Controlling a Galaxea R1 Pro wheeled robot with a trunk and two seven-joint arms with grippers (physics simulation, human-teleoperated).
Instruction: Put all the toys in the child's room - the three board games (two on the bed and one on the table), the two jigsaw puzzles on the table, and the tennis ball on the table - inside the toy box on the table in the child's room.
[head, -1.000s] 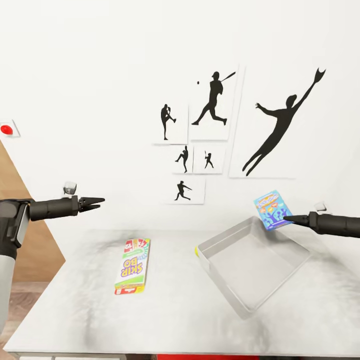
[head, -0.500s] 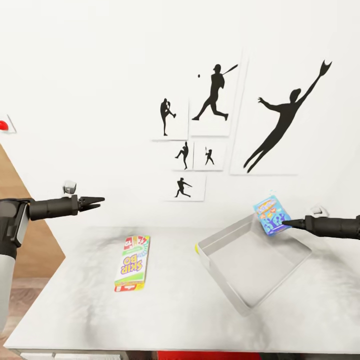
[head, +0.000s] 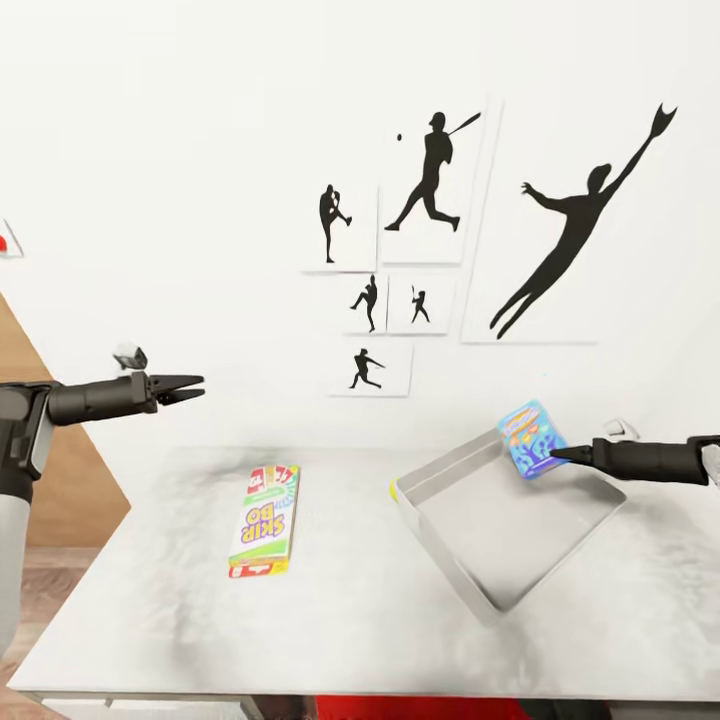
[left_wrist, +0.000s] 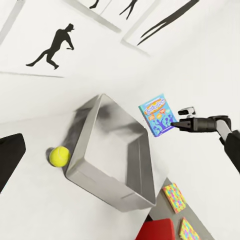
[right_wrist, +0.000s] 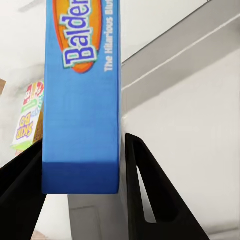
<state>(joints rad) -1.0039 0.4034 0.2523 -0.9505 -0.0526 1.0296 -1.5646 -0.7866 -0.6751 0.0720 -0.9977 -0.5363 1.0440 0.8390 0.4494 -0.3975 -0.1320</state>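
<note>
My right gripper (head: 556, 455) is shut on the mostly blue board game (head: 529, 438), holding it tilted above the far rim of the toy box (head: 440, 470). In the right wrist view the game (right_wrist: 82, 100) sits between both fingers, over the toy box (right_wrist: 170, 100). A white board game with purple lettering (head: 265, 520) lies flat on the table (head: 350, 620), below and to the right of my left gripper (head: 192, 386), which hangs open. The tennis ball (left_wrist: 59, 156) rests against the toy box (left_wrist: 115, 165). Two jigsaw puzzles (left_wrist: 175, 196) lie on the lower dark section.
Black ball-player pictures (head: 430, 180) hang on the white wall behind the table. A wooden panel (head: 60, 500) stands at the left. Something red (head: 420, 708) shows below the table's front edge.
My right gripper has carried the blue board game a little down and left, closer over the toy box's far rim. My left gripper has risen slightly. The view has shifted a bit.
</note>
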